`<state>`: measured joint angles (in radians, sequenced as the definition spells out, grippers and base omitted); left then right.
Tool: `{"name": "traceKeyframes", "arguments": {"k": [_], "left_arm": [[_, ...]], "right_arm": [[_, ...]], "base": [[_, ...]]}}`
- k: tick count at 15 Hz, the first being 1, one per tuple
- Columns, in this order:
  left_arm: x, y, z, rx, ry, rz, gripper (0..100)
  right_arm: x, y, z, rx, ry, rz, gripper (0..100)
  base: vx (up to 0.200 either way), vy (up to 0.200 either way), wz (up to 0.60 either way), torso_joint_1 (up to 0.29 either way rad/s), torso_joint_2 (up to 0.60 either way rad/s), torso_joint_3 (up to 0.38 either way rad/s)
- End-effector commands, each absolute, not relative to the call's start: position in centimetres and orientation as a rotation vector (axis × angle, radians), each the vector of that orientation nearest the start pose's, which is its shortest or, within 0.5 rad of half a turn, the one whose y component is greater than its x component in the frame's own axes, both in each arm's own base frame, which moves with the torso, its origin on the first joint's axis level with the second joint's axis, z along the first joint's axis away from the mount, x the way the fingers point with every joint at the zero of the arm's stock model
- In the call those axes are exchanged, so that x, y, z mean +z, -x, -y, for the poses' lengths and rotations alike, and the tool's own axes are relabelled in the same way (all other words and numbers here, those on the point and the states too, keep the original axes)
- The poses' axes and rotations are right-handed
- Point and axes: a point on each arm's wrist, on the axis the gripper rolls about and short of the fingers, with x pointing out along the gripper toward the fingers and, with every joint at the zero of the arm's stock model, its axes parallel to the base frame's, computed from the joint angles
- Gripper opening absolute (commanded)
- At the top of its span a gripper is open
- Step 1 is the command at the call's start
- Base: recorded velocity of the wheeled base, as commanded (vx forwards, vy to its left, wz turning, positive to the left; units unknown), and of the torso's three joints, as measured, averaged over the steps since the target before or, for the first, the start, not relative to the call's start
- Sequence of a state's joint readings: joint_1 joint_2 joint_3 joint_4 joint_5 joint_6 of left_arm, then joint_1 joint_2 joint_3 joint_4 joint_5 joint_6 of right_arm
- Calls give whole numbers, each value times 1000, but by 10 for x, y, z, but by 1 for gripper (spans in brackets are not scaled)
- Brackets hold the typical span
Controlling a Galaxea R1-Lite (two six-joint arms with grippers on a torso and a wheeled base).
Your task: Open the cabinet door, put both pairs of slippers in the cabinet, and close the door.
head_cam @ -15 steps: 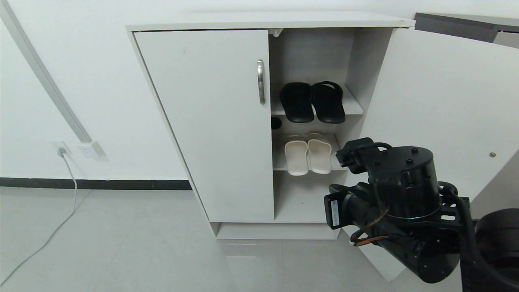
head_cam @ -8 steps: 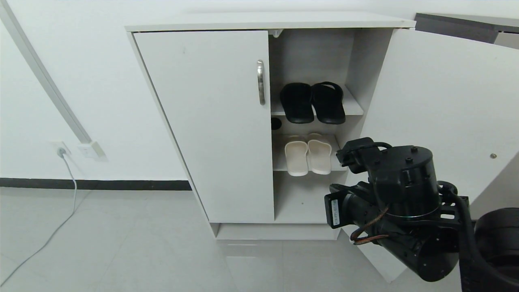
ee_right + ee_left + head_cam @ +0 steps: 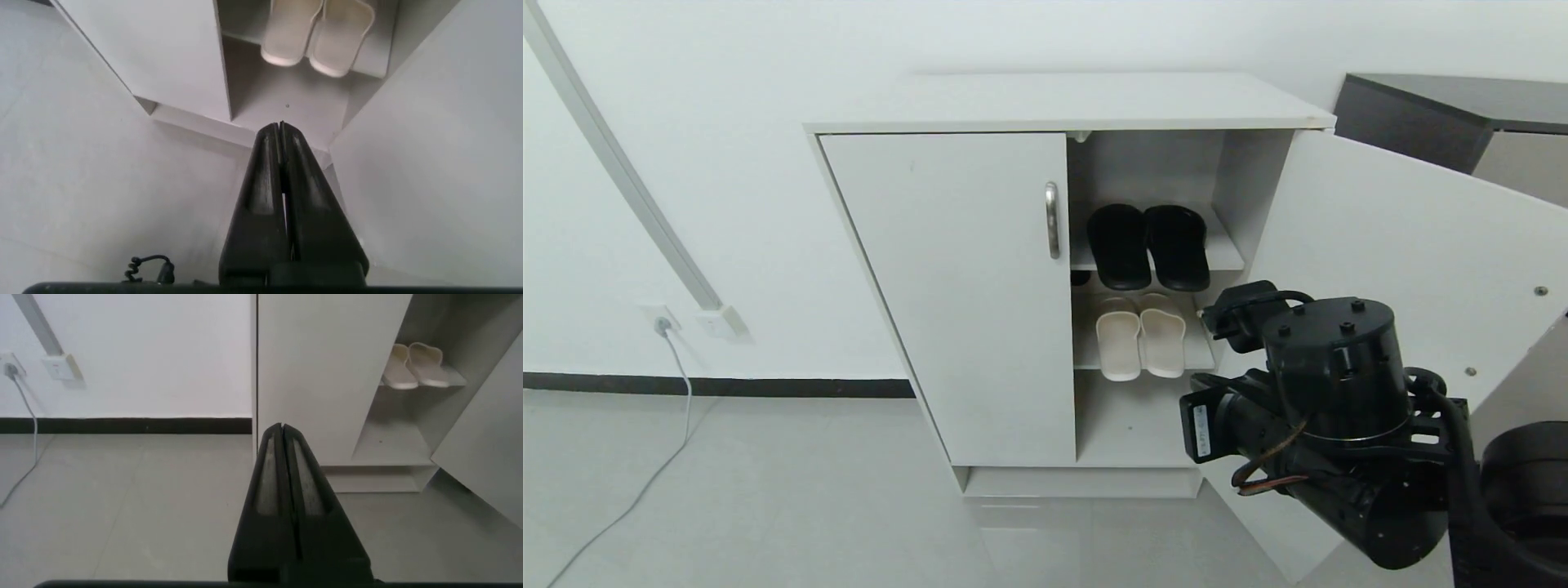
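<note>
Your head camera pulled back and tilted up over the last second. The white two-door shoe cabinet (image 3: 1062,102) sat lower and smaller in frame, but that was view shift; nothing in the scene moved. Both pairs stayed where they were: the black rubber slippers (image 3: 1147,245) lay side by side on the upper shelf, and the cream moulded slippers (image 3: 1139,335) lay side by side on the shelf below. Both pairs' near ends sat at or just past the shelf fronts. The right-hand door (image 3: 1405,245) stood wide open, and the left-hand door (image 3: 956,294) with its brushed metal bar handle (image 3: 1052,220) was shut. So I'd call loading done, with only the door close left. The right pincer (image 3: 282,131) was fully closed and empty, aimed at the floor just outside the bottom bay, close beside the open door's inner face. The left pincer (image 3: 282,433) was also closed and empty, over the floor tiles, apart from the cabinet.
</note>
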<state>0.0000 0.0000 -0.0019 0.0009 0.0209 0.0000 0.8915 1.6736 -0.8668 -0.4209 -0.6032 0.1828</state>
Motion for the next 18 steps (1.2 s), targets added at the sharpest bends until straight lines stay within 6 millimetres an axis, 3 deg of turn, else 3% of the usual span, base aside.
{"name": "traceKeyframes", "arguments": {"k": [1, 18], "left_arm": [[76, 23, 0, 21, 0, 0, 0], [76, 23, 0, 21, 0, 0, 0]], "right_arm": [[187, -197, -224, 258, 85, -310, 0], [189, -194, -222, 259, 80, -304, 0]], "base": [[0, 0, 0, 105, -466, -349], [0, 0, 0, 174, -492, -320]]}}
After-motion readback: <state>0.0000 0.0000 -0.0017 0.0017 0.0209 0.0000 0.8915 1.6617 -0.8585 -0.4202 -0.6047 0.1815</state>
